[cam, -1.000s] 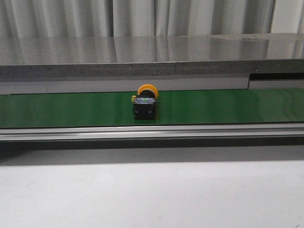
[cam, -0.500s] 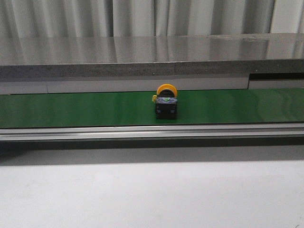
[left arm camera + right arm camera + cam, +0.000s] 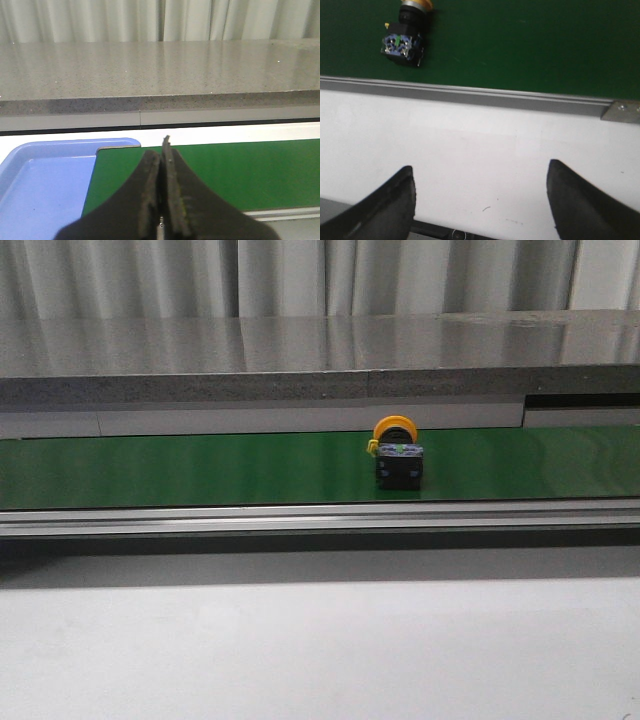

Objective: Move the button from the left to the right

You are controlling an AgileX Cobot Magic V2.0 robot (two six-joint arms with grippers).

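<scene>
The button [image 3: 398, 460] has travelled rightward along the green conveyor belt [image 3: 180, 468] since a second ago: it sat near the belt's middle then, was a little further along half a second ago, and now lies right of the middle. Nothing else in the front view has changed.

With the belt as the landmark, the button lies on the belt's surface, between its far edge and the metal rail [image 3: 320, 517] that runs along its near edge, and nearer to that rail. Its round yellow-orange cap points to the far side of the belt, its black blocky body faces the near side, and a small yellow-green tab shows at the body's left. In the right wrist view the button [image 3: 404, 41] lies on the belt just beyond the rail [image 3: 470, 94], and the white worktop [image 3: 480, 150] lies on the near side of the rail.

The right pincer [image 3: 480, 192] is spread wide over the white worktop, holding nothing, its two dark fingers [image 3: 390, 205] well apart and short of the rail, well clear of the button.

The left pincer [image 3: 162, 192] is closed, its fingers [image 3: 150, 200] pressed together with nothing between them. It hangs at the left end of the belt [image 3: 225, 172], where a blue tray [image 3: 40, 185] lies just beside the belt's end.
</scene>
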